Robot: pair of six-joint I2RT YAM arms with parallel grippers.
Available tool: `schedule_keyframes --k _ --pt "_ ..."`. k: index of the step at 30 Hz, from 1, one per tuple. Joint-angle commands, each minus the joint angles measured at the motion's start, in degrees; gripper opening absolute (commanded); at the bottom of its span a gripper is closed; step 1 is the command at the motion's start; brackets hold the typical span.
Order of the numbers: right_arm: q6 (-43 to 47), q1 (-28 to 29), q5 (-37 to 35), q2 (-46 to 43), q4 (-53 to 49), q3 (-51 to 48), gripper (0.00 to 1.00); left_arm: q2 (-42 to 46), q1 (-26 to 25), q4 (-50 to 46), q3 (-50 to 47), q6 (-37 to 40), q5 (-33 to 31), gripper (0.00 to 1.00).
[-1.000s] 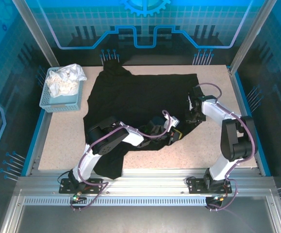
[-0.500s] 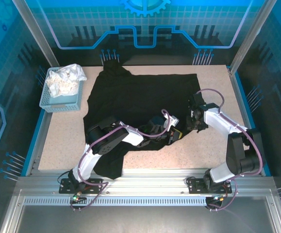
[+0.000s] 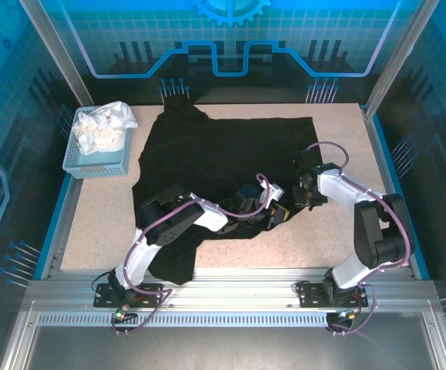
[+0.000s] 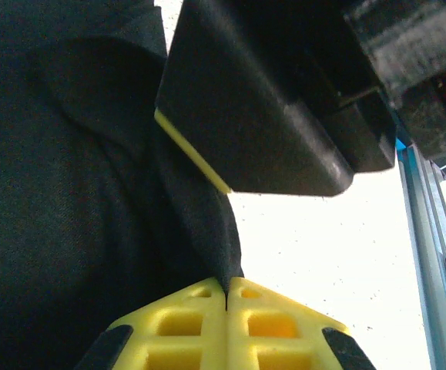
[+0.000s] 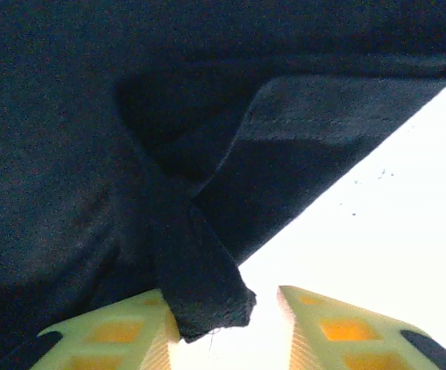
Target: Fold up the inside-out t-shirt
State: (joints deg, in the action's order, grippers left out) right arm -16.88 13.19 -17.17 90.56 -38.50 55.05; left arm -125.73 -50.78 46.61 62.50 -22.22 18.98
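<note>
Left gripper (image 4: 226,289) is clamped tight on a pinch of the inside-out t-shirt (image 3: 223,154), the black cloth running straight into the seam between its yellow fingers. It sits at the shirt's near edge, about mid-table, and hasn't budged in the last second.

What did change is the right arm. Its elbow swung out toward the near edge and came partway back, and the right gripper (image 3: 306,193) slid a touch toward the near side along the shirt's right-hand edge. Its jaws stand apart now. In the wrist view a hemmed corner flap lies between them, resting against 1 finger and not pinched by the right gripper (image 5: 226,308). To me that looks like a regrasp in progress. The shirt's outline has barely shifted, so with only 1 of 2 corners secured, no fold has started.

The shirt lies spread over the middle of the table (image 3: 323,239), all black side up, no print showing. Its widest span runs left to right along the far side, with a lobe trailing toward the near-left edge. Which end is the collar I can't tell.
</note>
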Motion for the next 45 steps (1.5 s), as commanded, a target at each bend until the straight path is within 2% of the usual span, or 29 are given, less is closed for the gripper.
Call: schedule_keyframes --k 1,6,9,14,16,18,26,33,36,42,45 --pt "-0.44 0.74 -4.02 0.31 -0.51 1.72 0.33 0.31 0.33 0.95 -0.1 0.04 1.45 0.0" --pt "-0.08 0.7 -6.32 0.14 -1.83 2.34 0.23 0.24 0.34 0.82 0.0 0.2 1.47 0.0" --pt "-0.15 0.67 -6.89 -0.21 -2.1 2.35 0.14 0.31 0.29 0.85 -0.02 0.24 1.5 0.0" --pt "0.38 -0.15 -5.79 -0.88 -2.45 2.86 0.01 0.22 0.34 0.85 -0.14 0.36 1.5 0.0" --pt "0.87 -1.07 -3.71 -2.04 -2.7 3.22 0.0 0.23 0.26 0.72 -0.19 0.55 1.41 0.0" --pt "1.66 -2.33 -0.14 -4.16 -2.85 3.69 0.0 0.14 0.34 0.59 -0.2 0.68 1.39 0.0" --pt "5.08 -7.82 25.47 -15.34 -3.23 3.2 0.0 -0.12 0.33 1.09 -0.14 0.76 1.49 0.0" --pt "6.92 -11.94 37.41 -18.14 -6.15 2.9 0.0 -0.45 0.34 2.03 -0.29 0.5 1.3 0.0" --pt "7.64 -12.8 37.03 -18.23 -7.84 3.61 0.0 -0.48 0.33 2.12 -0.23 0.6 1.23 0.0" --pt "3.89 -14.61 27.34 -17.8 -8.68 1.21 0.0 -0.57 0.08 2.05 -0.1 2.08 1.91 0.0" --pt "1.49 -15.97 25.17 -17.41 -6.59 -1.4 0.0 -0.55 -0.85 1.8 -0.01 4.84 2.44 0.0"
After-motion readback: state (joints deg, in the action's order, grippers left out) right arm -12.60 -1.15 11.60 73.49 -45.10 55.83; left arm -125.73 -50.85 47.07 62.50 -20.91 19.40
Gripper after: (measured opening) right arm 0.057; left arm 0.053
